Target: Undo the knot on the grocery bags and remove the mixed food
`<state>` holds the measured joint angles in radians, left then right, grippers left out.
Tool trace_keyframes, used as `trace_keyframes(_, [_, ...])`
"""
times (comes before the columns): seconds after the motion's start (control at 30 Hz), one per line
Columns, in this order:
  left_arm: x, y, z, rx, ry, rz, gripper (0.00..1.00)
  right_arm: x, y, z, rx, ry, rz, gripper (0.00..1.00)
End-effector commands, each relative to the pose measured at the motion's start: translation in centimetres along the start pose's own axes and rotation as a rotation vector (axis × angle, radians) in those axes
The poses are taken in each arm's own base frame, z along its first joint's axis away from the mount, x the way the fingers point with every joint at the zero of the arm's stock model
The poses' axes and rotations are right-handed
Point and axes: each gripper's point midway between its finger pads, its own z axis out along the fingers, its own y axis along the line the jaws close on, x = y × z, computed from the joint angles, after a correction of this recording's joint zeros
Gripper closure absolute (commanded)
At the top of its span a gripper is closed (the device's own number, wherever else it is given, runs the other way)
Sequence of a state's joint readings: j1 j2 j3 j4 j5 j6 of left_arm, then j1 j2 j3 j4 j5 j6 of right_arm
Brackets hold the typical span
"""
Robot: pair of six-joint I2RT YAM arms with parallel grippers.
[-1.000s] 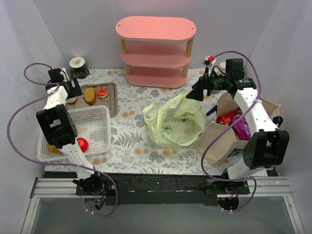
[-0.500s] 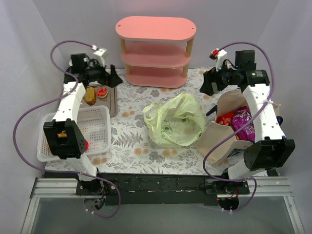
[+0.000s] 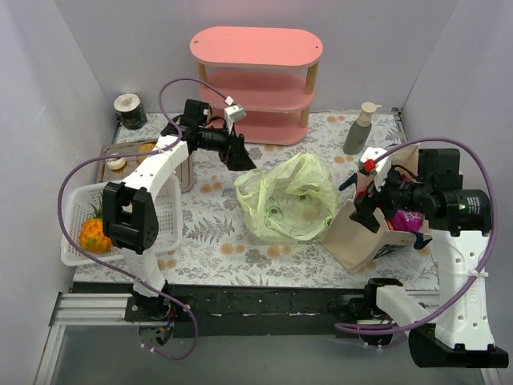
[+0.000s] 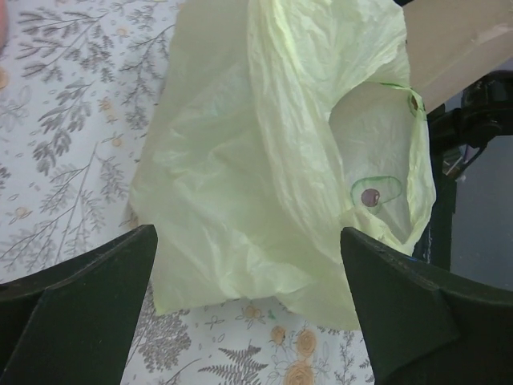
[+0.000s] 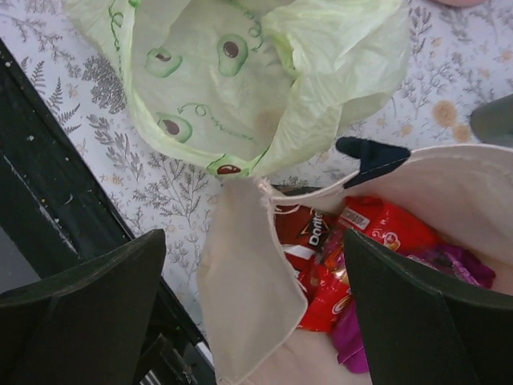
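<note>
The pale yellow-green plastic bag [image 3: 290, 200] lies crumpled mid-table, its mouth slack and its handle loops loose; no tied knot shows. My left gripper [image 3: 243, 159] is open and empty just behind the bag's left side; the left wrist view shows the bag [image 4: 264, 152] between and beyond its fingers [image 4: 80, 309]. My right gripper [image 3: 363, 215] is open and empty above the beige tote's [image 3: 353, 237] left wall. Its wrist view shows the tote flap [image 5: 248, 297], red snack packets [image 5: 353, 241], a purple packet [image 5: 461, 265] and a navy handle [image 5: 370, 156]. A pineapple [image 3: 94, 233] lies in the white basket [image 3: 164, 192].
A pink shelf [image 3: 256, 80] stands at the back. A metal tray [image 3: 184, 164] with pastries [image 3: 117, 164] is at the back left, next to a tin can [image 3: 128, 111]. A grey bottle [image 3: 355, 133] stands behind the tote. The black table edge [image 5: 56, 184] lies near the tote.
My left arm swung right from the tray to the plastic bag's back left. My right arm drew back from the rear of the table to above the tote's left wall.
</note>
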<state>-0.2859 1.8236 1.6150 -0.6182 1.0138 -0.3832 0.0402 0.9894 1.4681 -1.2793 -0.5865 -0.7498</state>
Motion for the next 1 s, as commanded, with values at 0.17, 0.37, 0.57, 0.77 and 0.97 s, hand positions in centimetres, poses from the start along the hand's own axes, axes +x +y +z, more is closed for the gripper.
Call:
trace_keyframes(0.17, [3.2, -1.3, 5.4, 0.076, 0.035, 0.059, 0.02, 6.0, -0.7, 1.6, 0.0, 0.213, -0.004, 0.02])
trace_keyframes(0.37, [0.7, 0.6, 10.5, 0.081, -0.086, 0.158, 0.11, 6.0, -1.4, 3.3, -0.063, 0.209, 0.005, 0.13])
trace_keyframes(0.57, [-6.4, 0.3, 15.2, 0.199, -0.28, 0.139, 1.0, 4.5, -1.5, 4.9, -0.166, 0.161, 0.043, 0.43])
trace_keyframes(0.77, [-11.9, -0.1, 20.1, 0.176, -0.397, 0.234, 1.0, 2.5, -1.2, 5.1, -0.216, 0.101, 0.065, 0.59])
trace_keyframes(0.97, [-16.5, 3.8, 17.7, -0.044, -0.511, 0.246, 0.44, 1.1, 0.6, 5.3, -0.286, 0.038, 0.061, 0.64])
